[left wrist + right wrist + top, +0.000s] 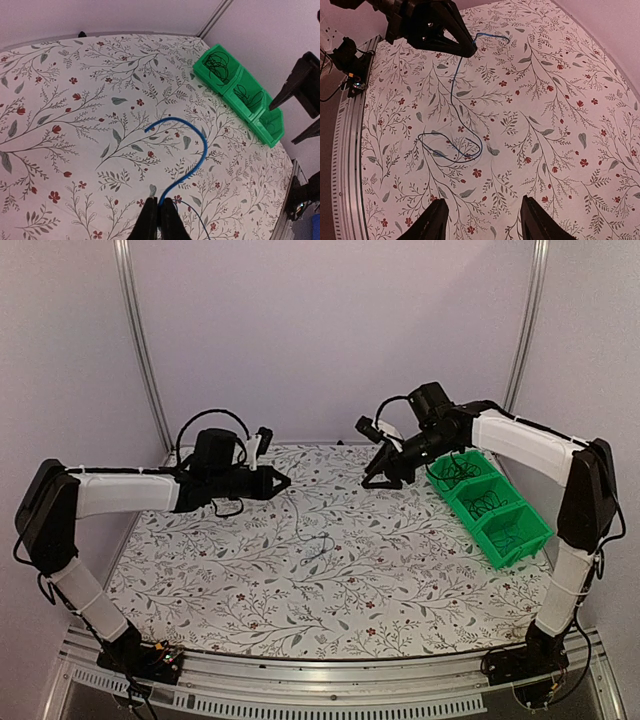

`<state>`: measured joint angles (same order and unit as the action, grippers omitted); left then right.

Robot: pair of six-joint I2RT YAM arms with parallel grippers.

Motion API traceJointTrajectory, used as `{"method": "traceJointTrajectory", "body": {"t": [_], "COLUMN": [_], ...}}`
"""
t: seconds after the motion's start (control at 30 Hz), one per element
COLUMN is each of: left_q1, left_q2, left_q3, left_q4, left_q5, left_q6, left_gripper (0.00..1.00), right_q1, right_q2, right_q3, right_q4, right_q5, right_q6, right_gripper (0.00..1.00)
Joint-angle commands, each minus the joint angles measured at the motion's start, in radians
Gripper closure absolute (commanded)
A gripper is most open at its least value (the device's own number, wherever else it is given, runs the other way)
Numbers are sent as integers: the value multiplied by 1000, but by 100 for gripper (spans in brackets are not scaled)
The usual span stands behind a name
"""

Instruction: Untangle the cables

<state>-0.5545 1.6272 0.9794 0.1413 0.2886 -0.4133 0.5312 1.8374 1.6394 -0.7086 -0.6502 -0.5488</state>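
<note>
The blue cable (202, 145) hangs from the left gripper (159, 204), whose jaws are closed on it, down to the flowered table (555, 90). There the blue cable (435, 154) makes a loop. More cables (217, 62) lie in the green bins (227, 94). The right gripper (482, 202) is partly open and holds nothing.

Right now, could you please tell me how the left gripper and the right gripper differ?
The left gripper is shut, while the right gripper is open. The left gripper pinches the blue cable, whose free end curls beyond its tips, while the right gripper holds nothing. Both are raised above the table.
</note>
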Motion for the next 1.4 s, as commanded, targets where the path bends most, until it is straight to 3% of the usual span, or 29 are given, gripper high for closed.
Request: {"method": "traceJointTrajectory", "body": {"t": [0.0,0.3,0.6,0.7,0.87,0.97,1.07,1.17,1.37], "left_q1": [-44,-62,-72,-72,-72,-70,-71,-69,-67], "left_q2": [-7,-10,-14,-31,-67,-69,-61,-53,-14], "left_q3": [56,17,15,11,-22,-30,-17,-21,-25], "left_q4": [80,297,335,330,312,287,234,224,218], "left_q5": [58,111,128,119,82,59,19,8,-5], "left_q6": [-14,-231,-276,-271,-258,-249,-238,-230,-225], "left_gripper": [100,100,100,100,100,100,83,75,70], "right_q1": [45,88,170,183,184,182,167,128,20], "right_q2": [58,144,294,324,308,259,179,90,-55], "right_q3": [27,56,173,179,145,109,97,100,106], "right_q4": [20,137,195,219,241,228,163,82,-93], "right_q5": [-100,-171,-247,-257,-232,-168,-118,-92,-24], "right_q6": [69,172,226,252,277,261,197,134,4], "right_gripper": [46,41,39,49,99,100,100,100,100]}}
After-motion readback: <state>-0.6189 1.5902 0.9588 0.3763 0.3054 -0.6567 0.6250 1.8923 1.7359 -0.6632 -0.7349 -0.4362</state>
